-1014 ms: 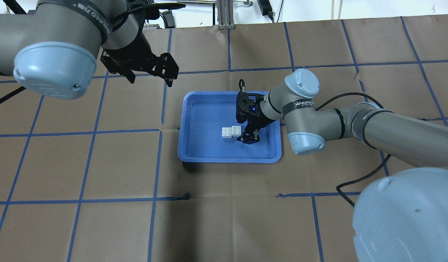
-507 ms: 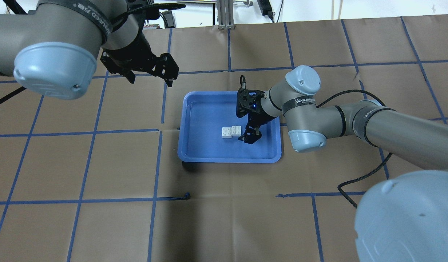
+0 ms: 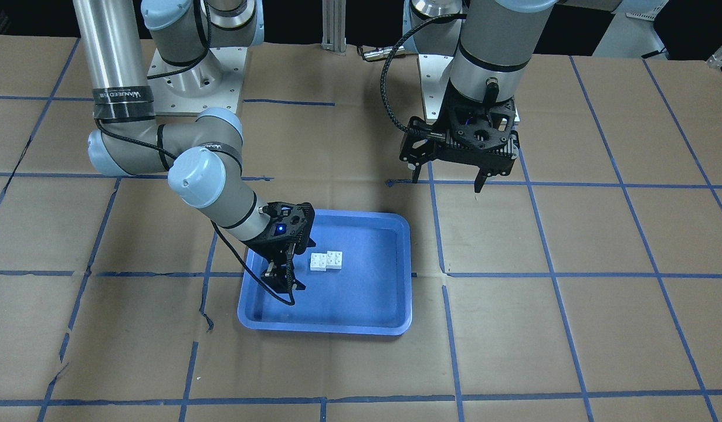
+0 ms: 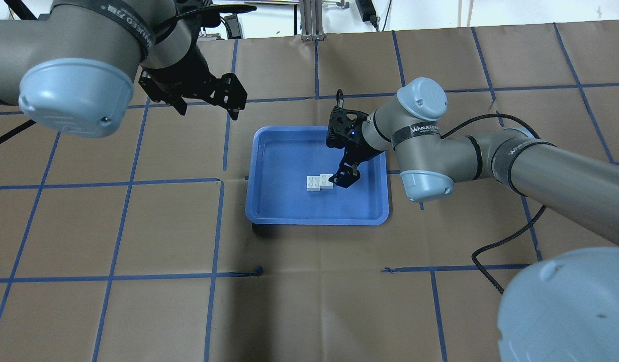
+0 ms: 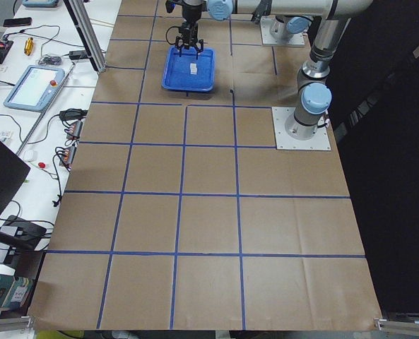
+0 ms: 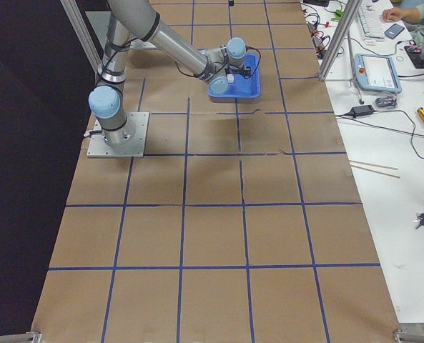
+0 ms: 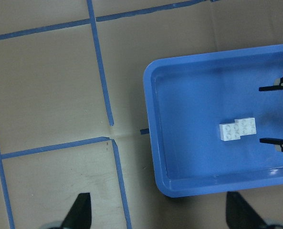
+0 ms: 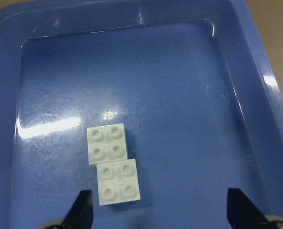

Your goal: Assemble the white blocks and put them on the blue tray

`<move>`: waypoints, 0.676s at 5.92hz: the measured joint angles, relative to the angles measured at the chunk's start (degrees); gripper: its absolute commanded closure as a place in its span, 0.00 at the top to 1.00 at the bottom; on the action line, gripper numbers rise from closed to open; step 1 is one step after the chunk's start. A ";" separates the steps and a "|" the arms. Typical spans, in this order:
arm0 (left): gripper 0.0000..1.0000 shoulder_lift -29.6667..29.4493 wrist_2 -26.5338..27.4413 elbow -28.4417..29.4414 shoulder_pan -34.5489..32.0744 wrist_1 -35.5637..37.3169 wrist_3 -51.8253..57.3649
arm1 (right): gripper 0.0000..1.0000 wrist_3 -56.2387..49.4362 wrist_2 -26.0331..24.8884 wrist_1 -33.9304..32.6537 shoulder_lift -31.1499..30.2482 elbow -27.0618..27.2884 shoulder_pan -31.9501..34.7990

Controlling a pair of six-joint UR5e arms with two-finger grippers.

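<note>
We see the blue tray (image 8: 256, 71) as smooth, glossy plastic catching glare, the white blocks (image 8: 108, 143) as duller moulded plastic, the table (image 4: 138, 311) covered in matt brown paper.

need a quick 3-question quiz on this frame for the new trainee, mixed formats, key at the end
1. True or false: the white blocks are stacked one atop the other.
2. The blocks lie: A in the blue tray, touching; B in the tray, apart; C off the tray.
3. Fill in: the right gripper beside the blocks is ____ (open/shut).
Key: 1 false, both show all four studs; 2 A; 3 open.
</note>
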 measured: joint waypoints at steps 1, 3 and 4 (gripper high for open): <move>0.99 0.00 0.00 0.00 0.00 0.00 0.02 | 1.00 0.78 -0.81 2.51 -0.49 -1.48 -0.35; 0.99 0.00 0.00 0.06 0.00 0.00 -0.02 | 1.00 2.91 -4.09 12.82 -2.77 -6.98 -1.04; 0.99 0.00 0.00 0.08 0.00 -0.03 -0.03 | 1.00 6.37 -6.89 17.47 -3.72 -10.10 -1.64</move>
